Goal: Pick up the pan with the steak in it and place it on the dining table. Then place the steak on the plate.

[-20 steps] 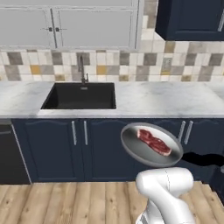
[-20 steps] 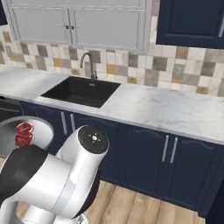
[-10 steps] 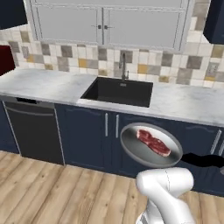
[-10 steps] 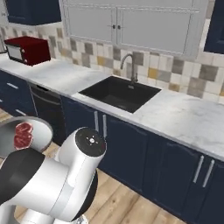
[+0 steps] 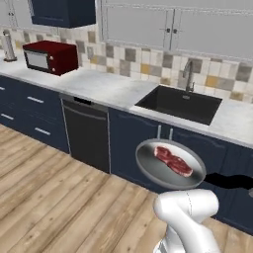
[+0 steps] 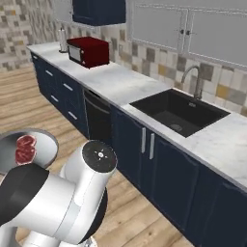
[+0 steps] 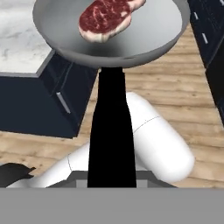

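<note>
While the arm's folded up close over its base, the pan [image 5: 170,164] with the steak [image 5: 173,160] sits level in the air, its handle [image 7: 111,135] running into the gripper, can't tell how tight.

Base cams behind arm, both on sink [image 5: 179,105]; hand cam close.

Wall counter [image 5: 104,86] of pale marble runs over navy cabinets [image 5: 29,118]. A black sink [image 5: 179,103] is set into it, with a metal faucet [image 5: 189,74] at its back edge. A red microwave [image 5: 50,56] stands on the counter well to one side of the sink, and a slim metal upright item [image 5: 7,45] stands just beyond it, too small to identify. A dark dishwasher front [image 5: 88,133] sits below the counter between microwave and sink. Patterned tile backsplash [image 5: 143,64] lies behind; pale grey upper cabinets [image 5: 173,27] and one navy cabinet [image 5: 62,12] hang above. Floor: light wood planks [image 5: 54,197].
</note>
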